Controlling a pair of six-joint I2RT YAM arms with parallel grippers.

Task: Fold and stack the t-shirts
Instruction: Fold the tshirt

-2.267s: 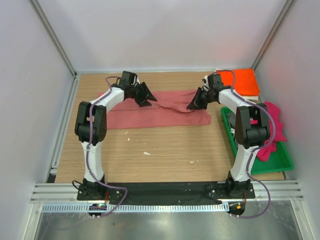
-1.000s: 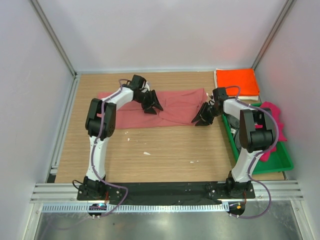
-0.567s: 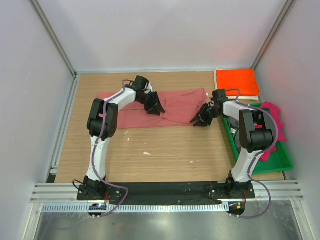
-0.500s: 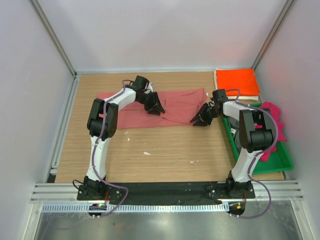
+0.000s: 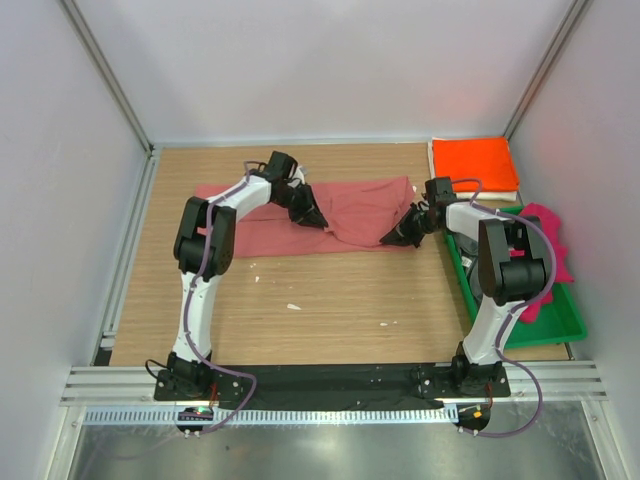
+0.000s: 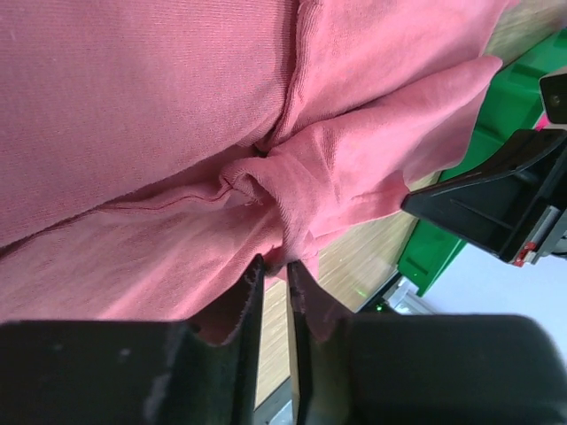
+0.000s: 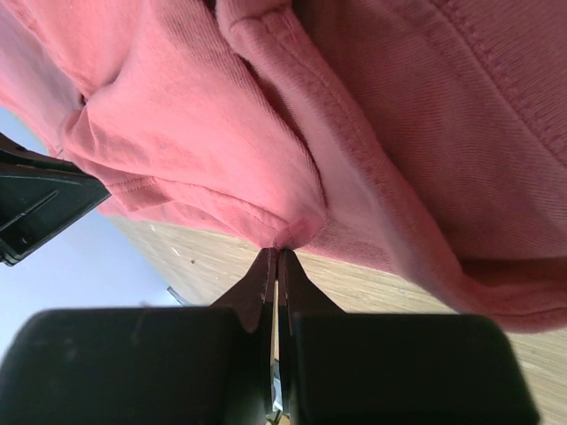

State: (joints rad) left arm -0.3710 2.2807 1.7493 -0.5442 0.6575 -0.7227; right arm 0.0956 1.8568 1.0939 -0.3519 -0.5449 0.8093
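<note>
Salmon-red t-shirt [image 5: 265, 232] lies on the far half of the worktop [image 5: 330, 300], long axis left to right. Left arm [image 5: 240, 195]: jaws nearly together, clamped on a bunched fold about mid-shirt. Right arm [image 5: 465, 215]: jaws together, pinching a hem at the shirt's near-right end. Both wrist views show cloth in the grip. The span between the two grips is ruckled; the left half lies flat.

Key geometry: most of the cloth lies left of and beyond the right grip, and the left grip sits mid-cloth. My read is mid-fold, and the next carry goes across the long axis. The grips need to travel together or the span skews.

Folded orange t-shirt [image 5: 473, 162] sits in the far-right corner, with the right arm nearer. Magenta shirt [image 5: 548, 250] is heaped in the green tray [image 5: 565, 325].
</note>
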